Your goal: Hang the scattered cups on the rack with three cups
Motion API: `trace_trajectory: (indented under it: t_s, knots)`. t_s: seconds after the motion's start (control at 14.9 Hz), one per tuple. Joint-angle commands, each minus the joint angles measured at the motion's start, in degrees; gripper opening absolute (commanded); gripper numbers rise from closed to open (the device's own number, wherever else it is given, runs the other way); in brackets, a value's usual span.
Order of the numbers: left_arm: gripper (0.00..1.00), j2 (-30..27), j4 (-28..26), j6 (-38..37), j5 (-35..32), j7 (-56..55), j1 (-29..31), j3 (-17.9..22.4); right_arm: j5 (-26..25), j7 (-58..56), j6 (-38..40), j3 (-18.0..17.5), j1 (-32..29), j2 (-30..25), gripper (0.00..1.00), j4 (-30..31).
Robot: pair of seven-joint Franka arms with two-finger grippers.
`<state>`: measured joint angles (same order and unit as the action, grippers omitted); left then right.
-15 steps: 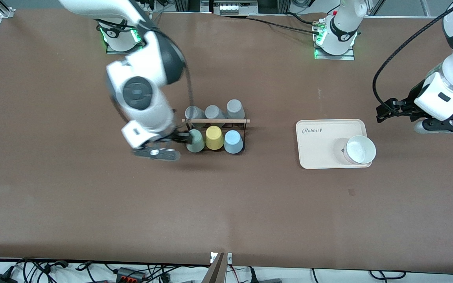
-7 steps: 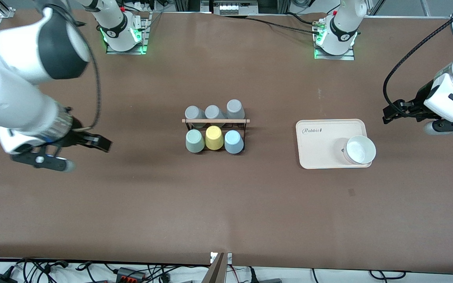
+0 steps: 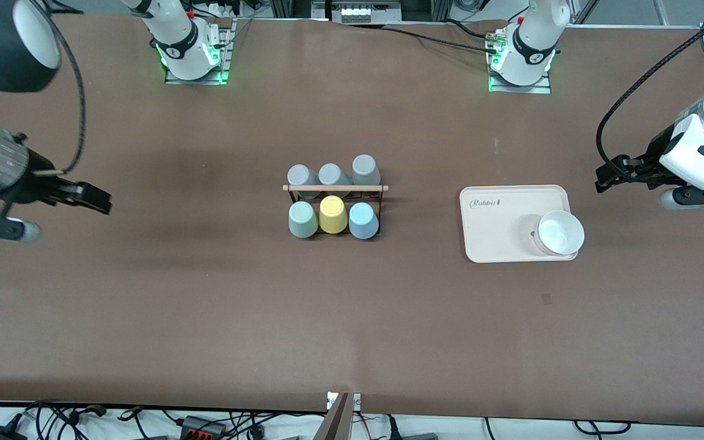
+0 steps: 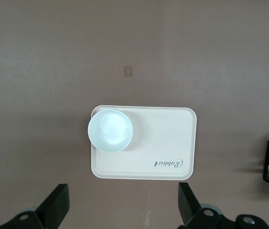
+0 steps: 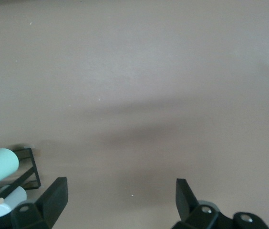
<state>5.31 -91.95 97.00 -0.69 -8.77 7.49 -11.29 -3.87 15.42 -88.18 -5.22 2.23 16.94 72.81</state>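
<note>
Both claws stand wide and empty: the right claw (image 3: 52, 205) hangs over bare brown counter (image 3: 205, 318) at its own end, the left claw (image 3: 636, 177) waits just off the cream rectangular tray (image 3: 498, 244). On the small black wire rack with its wooden rod (image 3: 335, 188) sit the pale mint green tumbler (image 3: 302, 219), the light blue tumbler (image 3: 363, 220) and three grey tumblers (image 3: 332, 174), all upturned. These look light, stiff, smooth plastic; take one across its sides near the base.

The brown table (image 3: 205, 318) carried a rack (image 3: 335, 188) at its middle. A tray (image 3: 498, 229) lay toward the left arm's end.
</note>
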Motion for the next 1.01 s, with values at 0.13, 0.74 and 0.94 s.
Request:
trace_trajectory:
  t_s: [0.13, 0.74, 0.94]
  knots:
    - [1.00, 0.0, 0.6, 0.2, 1.2, 1.4, 0.6, -0.2, 1.0, -2.3, -9.5, -0.9, -1.7, -13.0, 1.00, 19.3]
    - [1.00, 0.0, 0.6, 0.0, 1.2, 1.4, 0.6, -0.3, 3.4, -8.1, -9.5, -0.3, -2.6, -16.2, 1.00, 21.8]
    - [1.00, 0.0, 0.4, -0.1, 1.2, 1.1, 0.6, -0.3, 3.7, -13.1, -9.4, 0.1, -3.3, -15.1, 1.00, 19.9]
